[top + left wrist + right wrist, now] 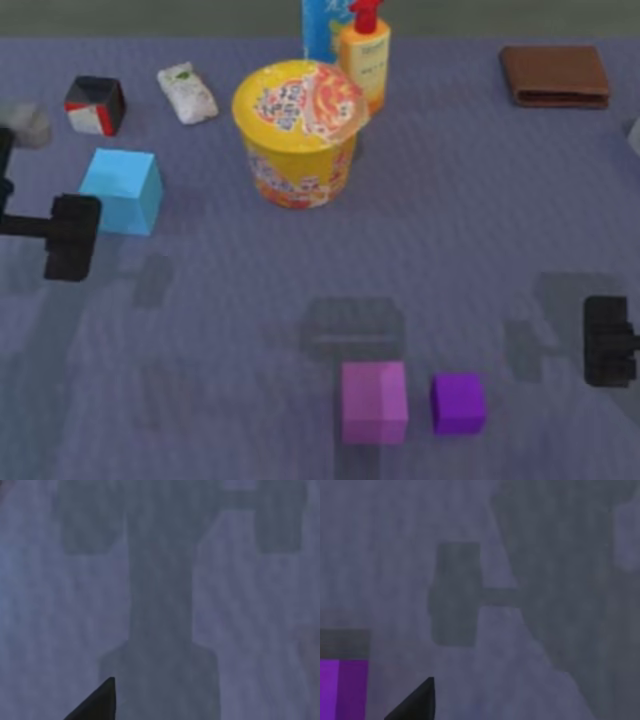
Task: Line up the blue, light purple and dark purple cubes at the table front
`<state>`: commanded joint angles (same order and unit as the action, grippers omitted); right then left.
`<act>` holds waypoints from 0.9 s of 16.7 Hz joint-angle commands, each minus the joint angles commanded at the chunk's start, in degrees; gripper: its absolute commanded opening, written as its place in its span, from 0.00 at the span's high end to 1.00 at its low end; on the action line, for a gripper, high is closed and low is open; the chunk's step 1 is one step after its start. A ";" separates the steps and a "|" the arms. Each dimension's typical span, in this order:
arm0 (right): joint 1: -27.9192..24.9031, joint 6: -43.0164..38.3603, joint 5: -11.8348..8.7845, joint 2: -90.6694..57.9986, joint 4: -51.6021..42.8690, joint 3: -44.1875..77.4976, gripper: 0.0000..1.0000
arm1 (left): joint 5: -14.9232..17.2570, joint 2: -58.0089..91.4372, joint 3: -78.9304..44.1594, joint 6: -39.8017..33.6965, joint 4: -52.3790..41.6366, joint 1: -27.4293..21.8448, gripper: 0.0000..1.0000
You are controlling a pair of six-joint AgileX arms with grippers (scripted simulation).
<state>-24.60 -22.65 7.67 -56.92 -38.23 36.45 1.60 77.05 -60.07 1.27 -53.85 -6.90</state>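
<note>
The light purple cube (374,402) and the dark purple cube (458,403) were placed side by side at the front of the table (200,400), a little right of the middle, with a narrow gap between them and the darker one on the right. The blue cube (123,190) was found well apart from them, toward the rear left, not yet in the row. The left gripper (72,237) was held just beside the front left corner of the blue cube; whether its jaws were apart or together cannot be told. The right gripper (608,341) was held at the right edge of the table, away from the purple cubes, and the state of its jaws cannot be told either. In the right wrist view a part of the dark purple cube (344,690) was seen at the edge. Behind the cubes, a yellow noodle cup (297,132), an orange bottle with a red pump (365,60), a brown wallet (555,76), a small white packet (187,93) and a black, red and white cube (95,104) were standing.
</note>
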 joint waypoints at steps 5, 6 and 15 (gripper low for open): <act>10.01 10.13 -1.94 22.50 12.19 -19.30 0.00 | -0.59 28.59 -25.32 -0.06 -16.33 -0.93 0.00; 11.83 11.90 -2.53 26.99 14.93 -22.40 0.00 | -0.72 33.47 -30.48 -0.12 -18.69 -1.00 0.00; 23.27 22.08 -7.32 55.29 36.64 -36.04 0.00 | -1.25 58.97 -65.32 -0.91 -26.49 -0.82 0.00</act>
<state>-1.33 -0.58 0.34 -1.63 -1.59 0.41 0.35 136.02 -125.38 0.37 -80.35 -7.73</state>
